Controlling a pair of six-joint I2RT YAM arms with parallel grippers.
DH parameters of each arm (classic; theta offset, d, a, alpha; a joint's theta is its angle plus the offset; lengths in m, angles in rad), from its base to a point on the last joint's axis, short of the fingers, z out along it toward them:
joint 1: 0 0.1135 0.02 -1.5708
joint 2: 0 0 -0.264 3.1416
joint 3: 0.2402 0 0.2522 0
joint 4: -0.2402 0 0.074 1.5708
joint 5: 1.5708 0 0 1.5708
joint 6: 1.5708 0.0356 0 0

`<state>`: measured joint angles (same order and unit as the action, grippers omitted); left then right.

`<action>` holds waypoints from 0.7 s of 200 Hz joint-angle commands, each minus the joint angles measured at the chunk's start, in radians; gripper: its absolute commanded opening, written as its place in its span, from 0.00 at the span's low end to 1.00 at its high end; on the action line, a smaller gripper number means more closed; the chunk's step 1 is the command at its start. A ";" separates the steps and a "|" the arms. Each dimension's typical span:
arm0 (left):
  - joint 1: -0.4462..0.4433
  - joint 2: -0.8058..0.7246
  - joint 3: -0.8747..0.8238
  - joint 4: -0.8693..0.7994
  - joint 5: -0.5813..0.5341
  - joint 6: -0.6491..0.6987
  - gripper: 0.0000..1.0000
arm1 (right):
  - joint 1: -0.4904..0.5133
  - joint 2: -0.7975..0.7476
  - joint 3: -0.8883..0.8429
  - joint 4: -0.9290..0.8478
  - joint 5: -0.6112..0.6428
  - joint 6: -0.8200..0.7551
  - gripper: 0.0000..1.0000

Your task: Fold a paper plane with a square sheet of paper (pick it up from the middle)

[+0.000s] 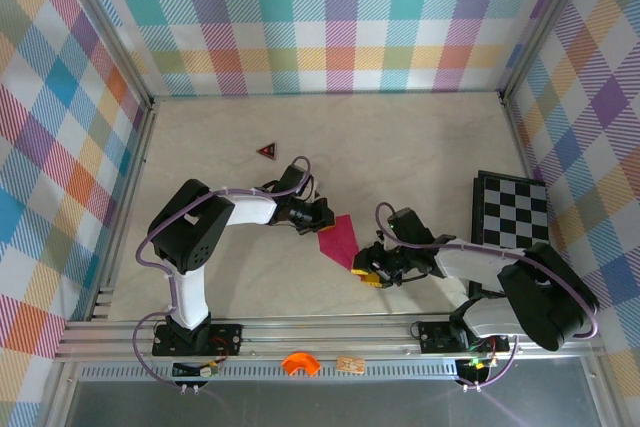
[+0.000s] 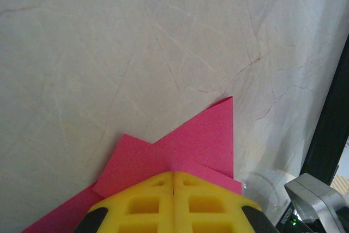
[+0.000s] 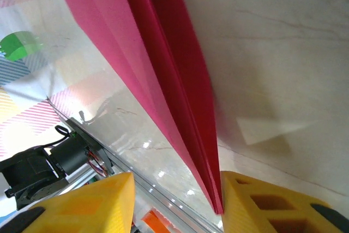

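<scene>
The magenta-pink sheet of paper (image 1: 338,240), folded into a narrow, pointed, layered shape, hangs in the middle between both arms. My left gripper (image 1: 318,219) is shut on its upper end; in the left wrist view the yellow fingers (image 2: 136,205) meet over the pink folds (image 2: 202,140). My right gripper (image 1: 368,272) is at the lower tip. In the right wrist view its jaws stand apart around the paper's layered edge (image 3: 163,64). The tip rests against the right-hand finger (image 3: 256,200), and a wide gap separates it from the other finger (image 3: 92,200).
A black-and-white checkerboard (image 1: 512,209) lies at the right. A small dark red triangle (image 1: 266,150) sits further back on the table. An orange piece (image 1: 299,364) sits on the metal rail at the near edge. Plaid walls enclose three sides.
</scene>
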<state>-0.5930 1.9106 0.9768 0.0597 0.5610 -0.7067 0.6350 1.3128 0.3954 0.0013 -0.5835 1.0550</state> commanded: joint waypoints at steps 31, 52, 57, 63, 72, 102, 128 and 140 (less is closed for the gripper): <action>0.009 0.020 -0.030 -0.003 0.009 -0.011 0.01 | 0.005 -0.018 0.031 0.088 0.057 -0.047 0.47; 0.009 0.021 -0.030 0.000 0.013 -0.013 0.01 | 0.003 -0.008 0.019 0.146 0.088 -0.052 0.46; 0.009 0.020 -0.030 0.001 0.013 -0.014 0.01 | 0.002 -0.005 0.017 0.166 0.086 -0.055 0.45; 0.009 0.018 -0.029 -0.001 0.013 -0.013 0.01 | 0.002 0.001 0.018 0.181 0.083 -0.059 0.44; 0.009 0.017 -0.029 -0.004 0.010 -0.013 0.01 | 0.000 0.007 0.024 0.180 0.085 -0.068 0.42; 0.009 0.011 -0.029 0.000 0.011 -0.017 0.01 | -0.002 0.030 0.026 0.192 0.084 -0.093 0.32; 0.009 0.001 -0.027 0.008 0.016 -0.027 0.01 | -0.004 0.045 0.020 0.189 0.088 -0.110 0.24; 0.009 -0.006 -0.023 0.003 0.014 -0.028 0.01 | -0.004 0.049 0.016 0.186 0.087 -0.110 0.20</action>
<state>-0.5922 1.9106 0.9661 0.0830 0.5682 -0.7204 0.6346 1.3518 0.4080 0.1650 -0.5037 0.9768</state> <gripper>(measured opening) 0.048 0.239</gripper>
